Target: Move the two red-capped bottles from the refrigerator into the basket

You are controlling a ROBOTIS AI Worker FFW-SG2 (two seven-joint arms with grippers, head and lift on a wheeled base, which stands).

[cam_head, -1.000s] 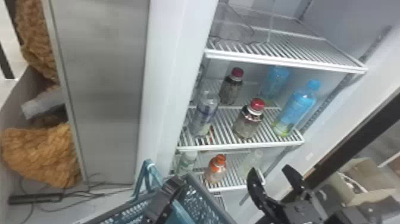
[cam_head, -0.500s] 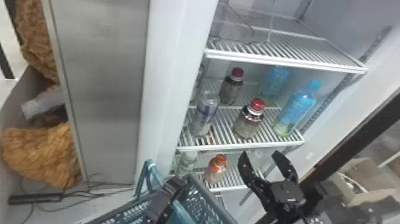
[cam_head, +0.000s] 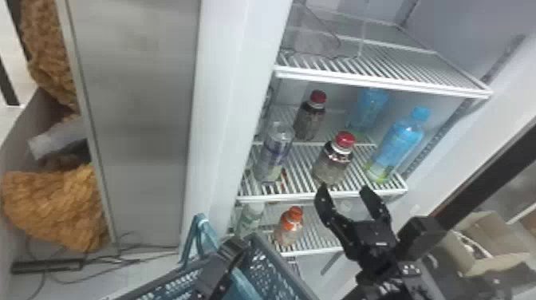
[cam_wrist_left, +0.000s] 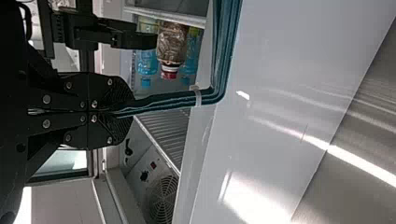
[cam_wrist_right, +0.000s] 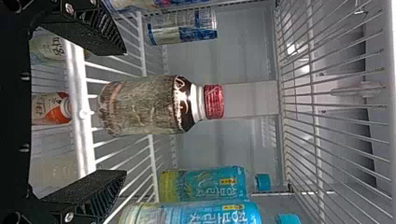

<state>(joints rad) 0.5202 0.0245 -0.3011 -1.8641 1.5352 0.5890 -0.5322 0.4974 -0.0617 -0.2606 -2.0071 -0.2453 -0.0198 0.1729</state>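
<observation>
Right, in the head view both red-capped bottles are in the refrigerator (cam_head: 235, 99): the front red-capped bottle (cam_head: 334, 159) is upright near the edge of the middle shelf (cam_head: 295, 196), and the rear red-capped bottle (cam_head: 310, 117) is farther in, apparently on that same shelf, though its base is hard to make out. Two blue-capped bottles (cam_head: 399, 143) are on the robot's right of them, and an orange-capped bottle (cam_head: 290, 227) is one level down. The right tool (cam_head: 345, 190) is before the shelf, just below the front bottle, while the left tool (cam_head: 233, 249) is at the basket (cam_head: 275, 267) (a dark teal one with holes in its sides), low before the refrigerator. In the left wrist view the left tool (cam_wrist_left: 128, 112) is clenched on the basket's teal handle (cam_wrist_left: 173, 99), its fingers pressed together around it. In the right wrist view the right tool (cam_wrist_right: 123, 112) is released, fingers well apart and nothing gripped, with the front bottle upright on its shelf beyond the gap. A drink can (cam_wrist_right: 182, 27) is to one side of that bottle, and the blue-capped pair is to the other.
</observation>
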